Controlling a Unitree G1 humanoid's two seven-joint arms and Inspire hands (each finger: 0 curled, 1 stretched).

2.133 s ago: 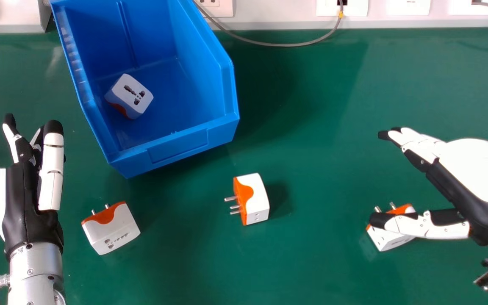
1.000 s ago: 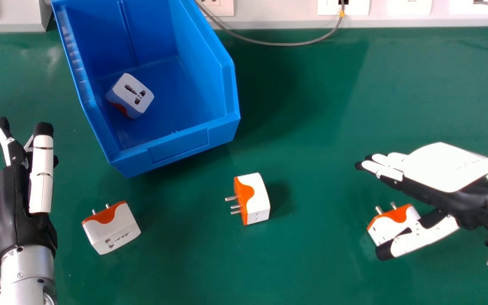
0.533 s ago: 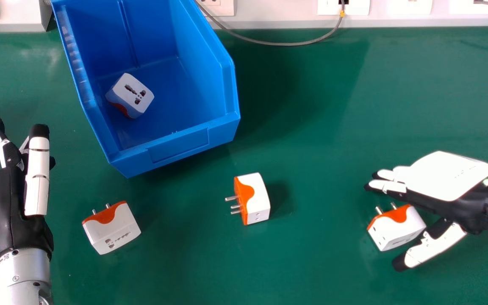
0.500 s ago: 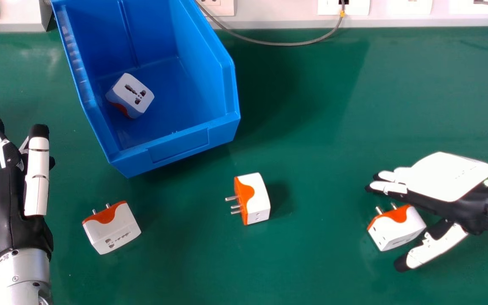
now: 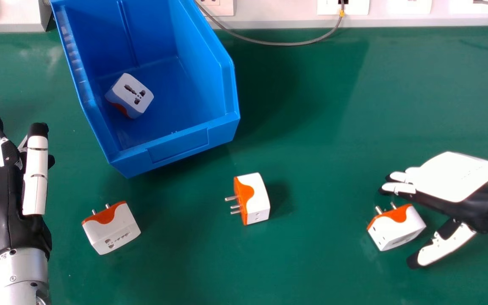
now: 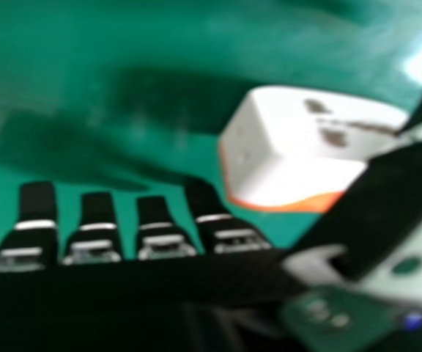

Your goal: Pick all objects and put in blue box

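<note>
Head view: right robot hand (image 5: 449,186) is hovering near the right plug (image 5: 396,231), fingers extended, thumb apart; print on its back is appearing too faint to read. Middle plug (image 5: 256,199) and left plug (image 5: 112,228) are lying on the surface (image 5: 311,262), fourth plug (image 5: 131,95) inside the box (image 5: 178,146). Left robot hand (image 5: 9,212) is showing straight fingers.

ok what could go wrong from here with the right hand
The right hand is open at the rightmost plug adapter, its fingers near the metal prongs, so closing might snag them and twist it. Its thumb may nudge the adapter away instead of gripping. The blue box stands well to the left, so a loose grip could drop the adapter.
</note>
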